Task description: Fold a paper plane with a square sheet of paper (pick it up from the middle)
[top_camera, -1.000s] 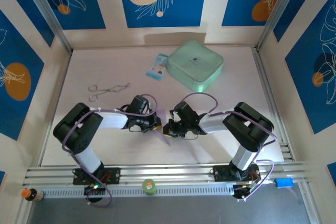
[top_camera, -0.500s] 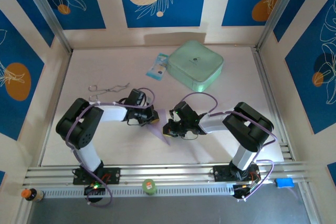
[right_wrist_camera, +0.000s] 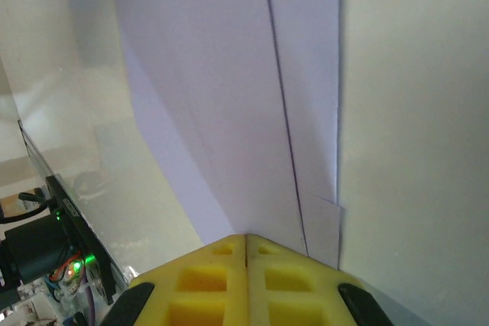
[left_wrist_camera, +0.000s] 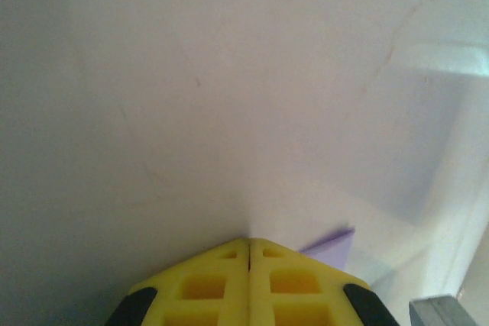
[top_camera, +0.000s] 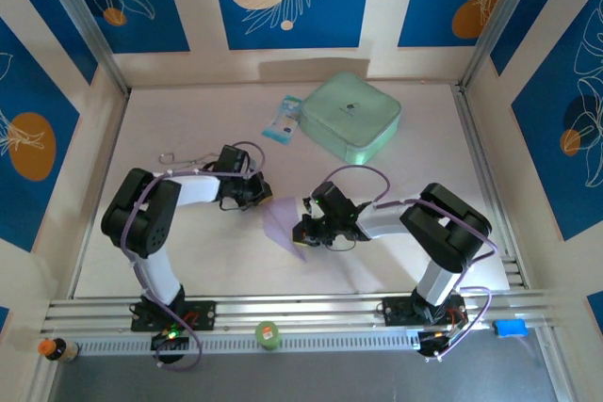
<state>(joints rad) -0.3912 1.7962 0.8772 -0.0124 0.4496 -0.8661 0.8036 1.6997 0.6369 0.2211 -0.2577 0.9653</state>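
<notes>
The lavender sheet of paper (top_camera: 281,221) lies flat on the table between my two grippers, folded into overlapping layers with a long straight crease (right_wrist_camera: 229,97). My right gripper (top_camera: 303,230) is shut, and its yellow fingertips (right_wrist_camera: 246,236) rest on the paper's near end. My left gripper (top_camera: 259,195) is shut too, just up and left of the paper. In the left wrist view its tips (left_wrist_camera: 249,240) touch bare table, and a corner of the paper (left_wrist_camera: 335,243) shows just to their right.
A mint-green case (top_camera: 350,117) and a blue-white packet (top_camera: 283,120) sit at the back of the table. Metal tongs (top_camera: 188,159) lie just beyond my left forearm. An aluminium rail (top_camera: 301,313) runs along the near edge, and walls close in the sides.
My left gripper slid up and to the left, off the paper, uncovering more of it. The right gripper and the paper's near end stayed put.
</notes>
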